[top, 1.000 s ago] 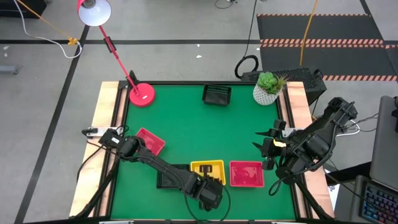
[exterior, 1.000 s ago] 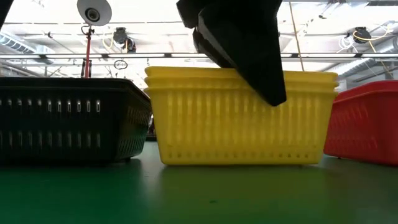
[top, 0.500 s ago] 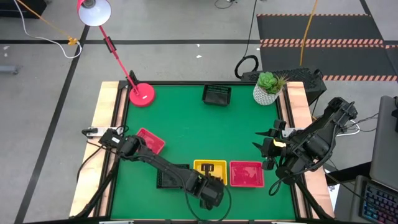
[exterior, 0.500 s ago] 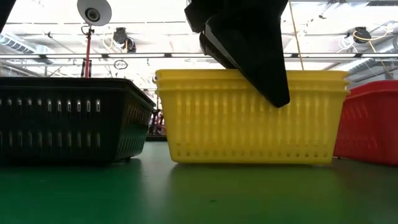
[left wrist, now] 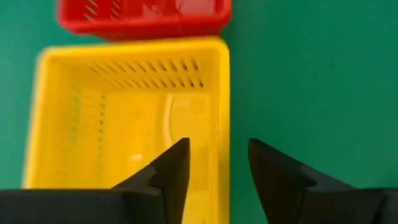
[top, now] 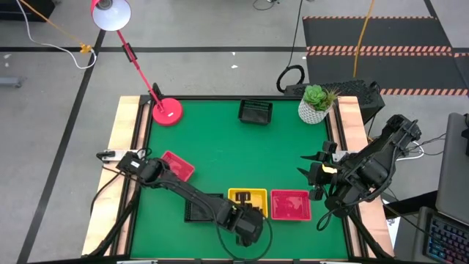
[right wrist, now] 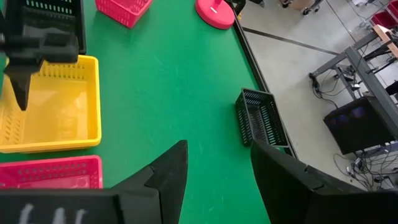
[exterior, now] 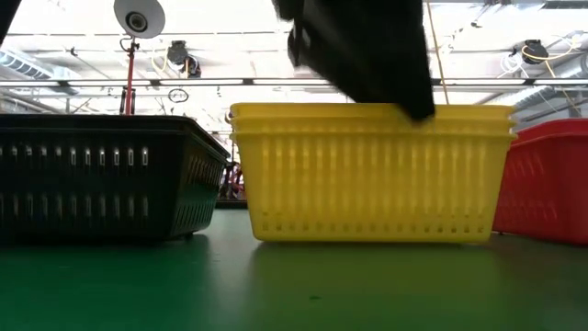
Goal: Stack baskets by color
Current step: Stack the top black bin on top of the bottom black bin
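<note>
Green tabletop [top: 234, 154]: in view from above, with both arms over its near half.

Left arm: reaches from the left edge to the near centre. Left hand [left wrist: 217, 163] hangs over the yellow basket stack [top: 245, 199]; its fingers are spread, one on either side of the stack's side wall, and no contact can be confirmed.

Right arm: stands at the right edge. Right hand [top: 309, 174] is spread and holds nothing.

Near row, left to right: black basket stack [top: 199, 208], the yellow basket stack, red-pink basket stack [top: 290, 204]. The three sit just beside one another without visibly touching. In the low view the yellow stack shows nested rims.

Single red-pink basket [top: 176, 166]: mid-left, tilted askew.

Single black basket [top: 255, 111]: far centre, well apart from the rest.

Far left corner: pink lamp base [top: 167, 111]. Far right corner: white plant pot [top: 314, 110].
</note>
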You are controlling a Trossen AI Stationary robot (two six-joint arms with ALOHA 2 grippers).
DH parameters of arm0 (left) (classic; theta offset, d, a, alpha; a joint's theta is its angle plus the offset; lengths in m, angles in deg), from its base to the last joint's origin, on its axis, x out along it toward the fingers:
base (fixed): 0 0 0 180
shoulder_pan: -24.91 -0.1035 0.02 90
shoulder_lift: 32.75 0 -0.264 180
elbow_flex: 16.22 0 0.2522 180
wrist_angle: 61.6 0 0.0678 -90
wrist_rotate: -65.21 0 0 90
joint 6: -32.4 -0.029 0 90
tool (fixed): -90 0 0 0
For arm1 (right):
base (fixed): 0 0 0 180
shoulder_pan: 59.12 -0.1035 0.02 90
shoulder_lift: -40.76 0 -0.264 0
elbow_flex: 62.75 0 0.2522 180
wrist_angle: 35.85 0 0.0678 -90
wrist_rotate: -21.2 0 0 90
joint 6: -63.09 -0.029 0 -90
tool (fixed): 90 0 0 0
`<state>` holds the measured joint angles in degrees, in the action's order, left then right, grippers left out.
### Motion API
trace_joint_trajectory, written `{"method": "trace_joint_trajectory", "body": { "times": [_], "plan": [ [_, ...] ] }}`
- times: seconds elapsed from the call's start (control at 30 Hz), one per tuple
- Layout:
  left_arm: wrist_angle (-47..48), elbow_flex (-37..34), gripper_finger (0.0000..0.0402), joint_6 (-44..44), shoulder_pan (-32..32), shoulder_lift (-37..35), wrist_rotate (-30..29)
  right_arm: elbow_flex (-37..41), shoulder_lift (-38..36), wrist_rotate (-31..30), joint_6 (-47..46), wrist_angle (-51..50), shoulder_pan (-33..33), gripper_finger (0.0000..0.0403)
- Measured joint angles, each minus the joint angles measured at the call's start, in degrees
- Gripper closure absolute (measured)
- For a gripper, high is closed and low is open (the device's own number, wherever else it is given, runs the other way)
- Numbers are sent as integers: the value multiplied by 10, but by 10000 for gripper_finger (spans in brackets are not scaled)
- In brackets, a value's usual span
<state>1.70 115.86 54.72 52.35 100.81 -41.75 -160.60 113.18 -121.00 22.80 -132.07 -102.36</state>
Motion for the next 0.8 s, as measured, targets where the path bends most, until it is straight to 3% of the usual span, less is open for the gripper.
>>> {"method": "trace_joint_trajectory", "body": {
  "times": [0.17,0.43,0.8],
  "plan": [
    [4,0,212,-9,3,-37,4,0,0,0,1,5,0,234],
    [27,0,208,-41,18,-104,-6,0,0,0,4,8,0,234],
    [168,1,208,-18,52,-169,-161,45,0,-3,9,15,1,234]
  ]
}}
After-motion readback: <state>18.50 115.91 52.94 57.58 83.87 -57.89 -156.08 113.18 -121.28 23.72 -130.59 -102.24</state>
